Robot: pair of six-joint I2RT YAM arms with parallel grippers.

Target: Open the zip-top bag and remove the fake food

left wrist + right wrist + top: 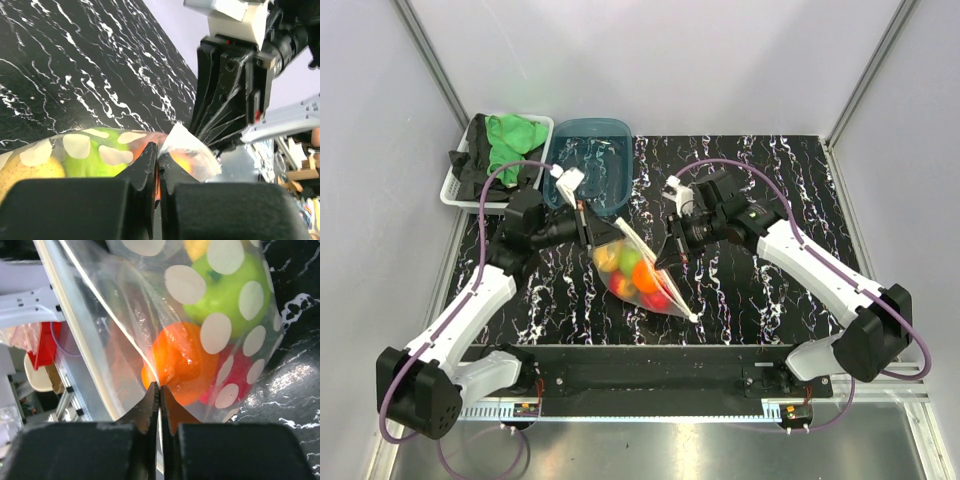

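Note:
The zip-top bag (650,293), clear with white dots, hangs between both arms over the middle of the black marbled table. Inside it is the fake food: a lime green fruit (225,290), an orange one (185,360), a red one (240,375) and a yellow one (30,175). My left gripper (592,230) is shut on the bag's top edge (187,145) from the left. From the right, my right gripper (668,258) is shut on a fold of the bag's clear film (125,330). The bag's white zip strip (75,330) runs past the right jaws.
A teal plastic tub (592,160) stands behind the bag at the back of the table. A white basket (455,190) holding green and black cloths sits at the back left. Grey walls and metal posts close in both sides.

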